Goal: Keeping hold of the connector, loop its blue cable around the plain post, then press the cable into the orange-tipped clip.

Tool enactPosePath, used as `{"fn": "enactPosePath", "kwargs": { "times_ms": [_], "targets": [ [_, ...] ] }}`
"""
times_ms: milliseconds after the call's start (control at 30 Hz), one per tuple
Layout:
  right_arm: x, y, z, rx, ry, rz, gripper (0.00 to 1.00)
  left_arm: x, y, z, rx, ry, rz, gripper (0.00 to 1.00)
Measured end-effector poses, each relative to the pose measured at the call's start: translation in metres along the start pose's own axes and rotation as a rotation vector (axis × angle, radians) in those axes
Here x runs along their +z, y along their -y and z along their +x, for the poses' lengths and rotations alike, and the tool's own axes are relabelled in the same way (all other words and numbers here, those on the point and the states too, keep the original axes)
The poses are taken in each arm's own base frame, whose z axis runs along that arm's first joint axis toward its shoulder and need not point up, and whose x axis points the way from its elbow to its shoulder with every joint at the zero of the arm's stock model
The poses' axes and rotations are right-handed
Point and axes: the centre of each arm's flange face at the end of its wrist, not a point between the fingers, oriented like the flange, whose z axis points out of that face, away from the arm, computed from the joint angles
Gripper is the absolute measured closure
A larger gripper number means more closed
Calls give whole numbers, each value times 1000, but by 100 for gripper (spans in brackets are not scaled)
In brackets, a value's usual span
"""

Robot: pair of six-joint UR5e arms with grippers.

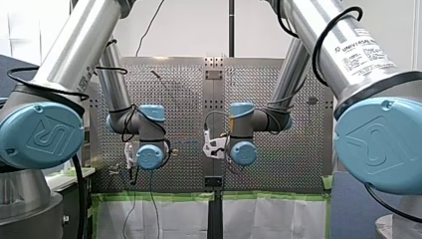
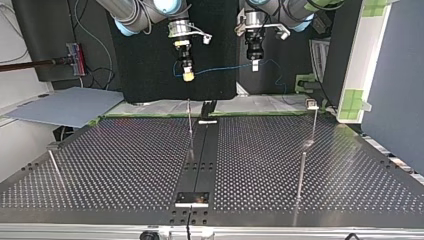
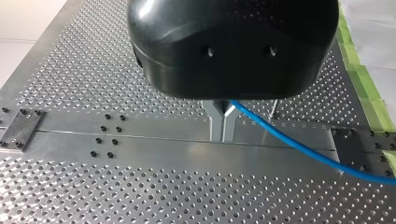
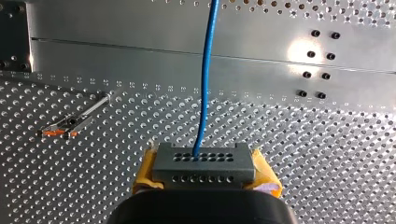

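My right gripper (image 4: 205,173) grips the grey connector (image 4: 204,161) between its yellow pads. The blue cable (image 4: 205,84) leaves it straight toward 12 o'clock in the right wrist view, its long axis crossing the centre strip (image 4: 140,56) to my left gripper (image 3: 223,122), whose metal fingers are drawn together on it. The orange-tipped clip (image 4: 70,125) stands at about 10 o'clock from the connector, so my right arm looks nearer; what I judge to be the plain post (image 2: 301,172) stands in the top view at about 5 o'clock from my left gripper.
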Motion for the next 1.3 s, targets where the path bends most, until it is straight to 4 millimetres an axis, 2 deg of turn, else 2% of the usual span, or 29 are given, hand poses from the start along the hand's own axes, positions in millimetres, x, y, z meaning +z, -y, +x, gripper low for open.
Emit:
{"fn": "enactPosePath", "kwargs": {
  "times_ms": [367, 633, 1300],
  "targets": [
    [0, 0, 0, 0, 0, 0, 100, 0, -1, 1, 4, -4, -1, 100],
    [0, 0, 0, 0, 0, 0, 100, -10, -18, 21, 60, -90, -12, 100],
    [-4, 2, 1, 5, 6, 0, 100, -11, -19, 22, 64, -97, -13, 100]
  ]
}}
